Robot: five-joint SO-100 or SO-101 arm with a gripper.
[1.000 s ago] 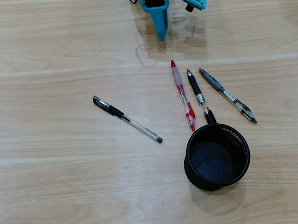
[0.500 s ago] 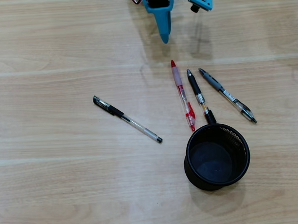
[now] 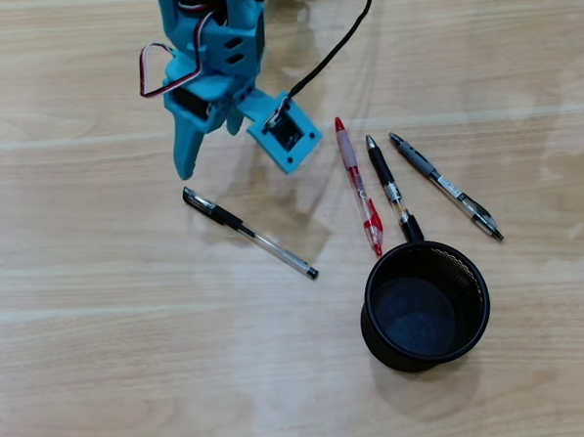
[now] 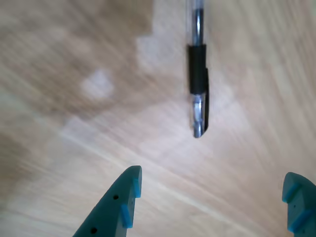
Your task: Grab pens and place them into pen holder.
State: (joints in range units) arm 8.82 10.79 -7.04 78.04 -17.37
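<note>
In the overhead view my blue gripper (image 3: 205, 154) hangs open just above the capped end of the clear-barrelled pen (image 3: 249, 232), which lies slanted at centre left. The wrist view shows that pen (image 4: 197, 74) ahead of my gripper (image 4: 212, 190), with the left fingertip (image 4: 129, 187) and the right fingertip (image 4: 296, 195) wide apart and nothing between them. A red pen (image 3: 359, 186), a black pen (image 3: 390, 186) and a grey-and-black pen (image 3: 445, 186) lie side by side to the right. The black mesh pen holder (image 3: 367, 303) stands upright below them, at the black pen's lower end.
The arm's black cable (image 3: 346, 35) runs from the wrist camera (image 3: 283, 141) up to the top edge. Everything rests on a light wooden tabletop (image 3: 102, 336).
The arm has swung from the top centre down and to the left, and now sits over the clear pen's capped end. The pens and the holder have not moved.
</note>
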